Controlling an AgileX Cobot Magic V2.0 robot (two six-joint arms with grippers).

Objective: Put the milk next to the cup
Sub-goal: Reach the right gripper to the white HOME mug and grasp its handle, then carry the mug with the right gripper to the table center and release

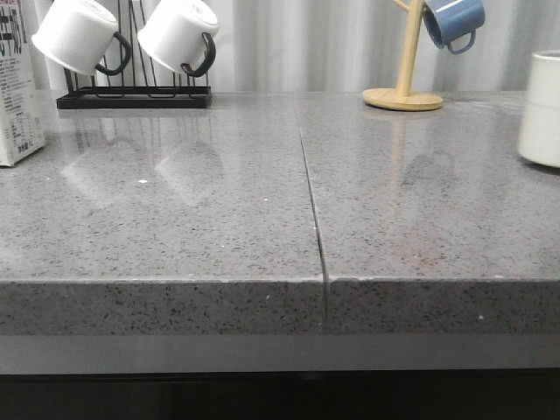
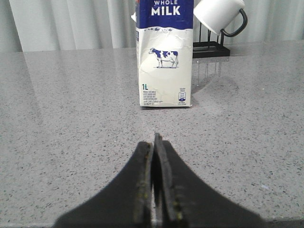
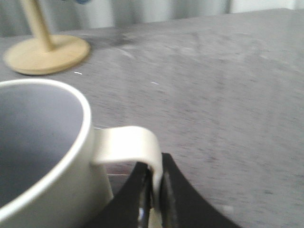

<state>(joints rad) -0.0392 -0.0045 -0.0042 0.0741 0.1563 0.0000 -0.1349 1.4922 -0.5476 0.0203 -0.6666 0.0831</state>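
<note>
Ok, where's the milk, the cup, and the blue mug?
milk [image 2: 165,71], left wrist view, on the cow picture.
cup [image 3: 42,137], right wrist view, on its inner wall.
blue mug [image 1: 453,19], front view, on its side.

Glossy speckled grey stone countertop [image 1: 175,227]

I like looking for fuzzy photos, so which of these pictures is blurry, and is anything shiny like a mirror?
Right wrist view: blurry, the cup and the wooden stand base look smeared. Left wrist view: sharp, the print on the milk is readable. Front view: the table is glossy, mirroring the white mugs and the stand as pale reflections.
</note>
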